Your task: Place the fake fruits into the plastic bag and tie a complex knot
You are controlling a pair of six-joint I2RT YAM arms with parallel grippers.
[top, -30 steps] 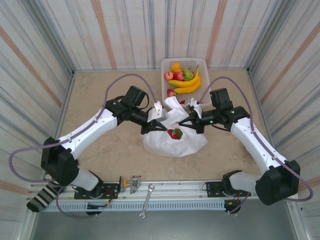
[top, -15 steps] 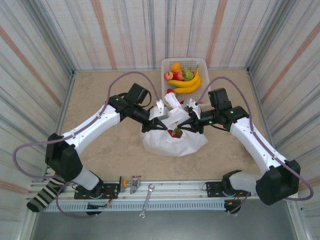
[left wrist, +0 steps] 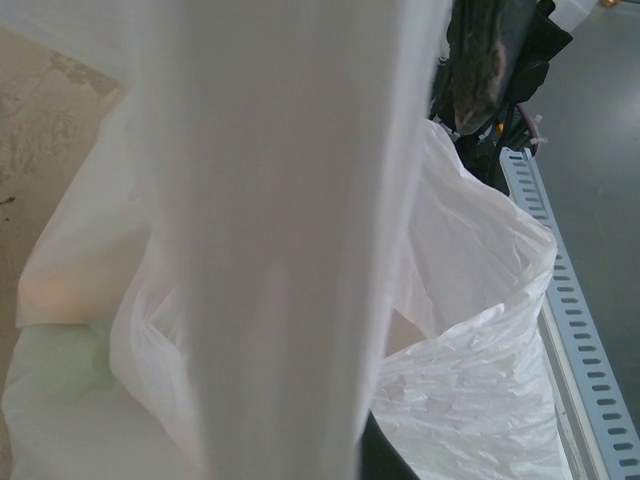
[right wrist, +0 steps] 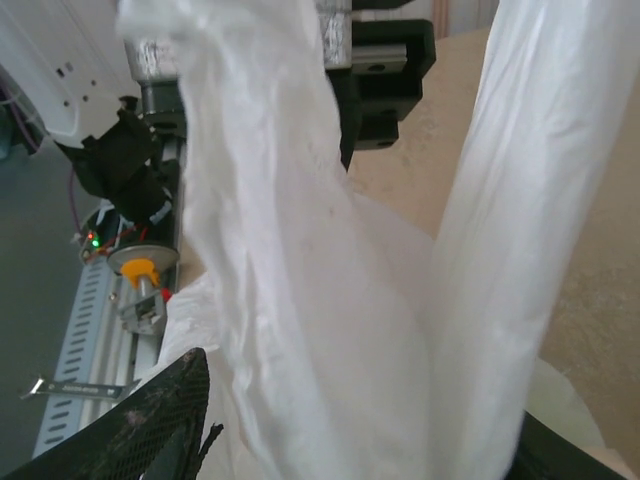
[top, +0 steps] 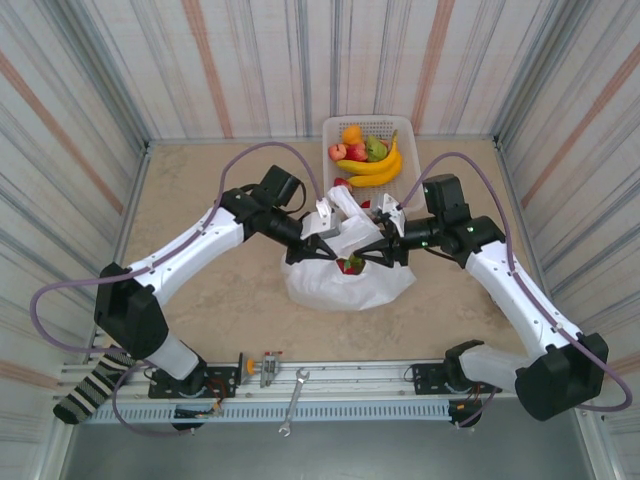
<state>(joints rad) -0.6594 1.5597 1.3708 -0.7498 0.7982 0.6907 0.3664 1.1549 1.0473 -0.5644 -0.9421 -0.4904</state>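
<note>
At the middle of the table [top: 200, 200], just in front of the basket [top: 331, 130], the plastic bag [top: 345, 288] sits with its top pulled up between my two pincers. My left pincer [top: 315, 252] is clamped together on a white strip of the bag, and that strip runs taut and close across my left wrist view. My right pincer [top: 372, 253] meets the bag from the other side. In my right wrist view its fingers [right wrist: 135, 425] stand apart, with two strands of the bag rising between them. From above, through the bag's mouth, I see a red fruit [top: 350, 266] with a bit of green beside it. In the basket lie the bananas [top: 372, 168], an orange [top: 351, 134], a red apple [top: 339, 152] and a green pear [top: 376, 149], all well behind my pincers
</note>
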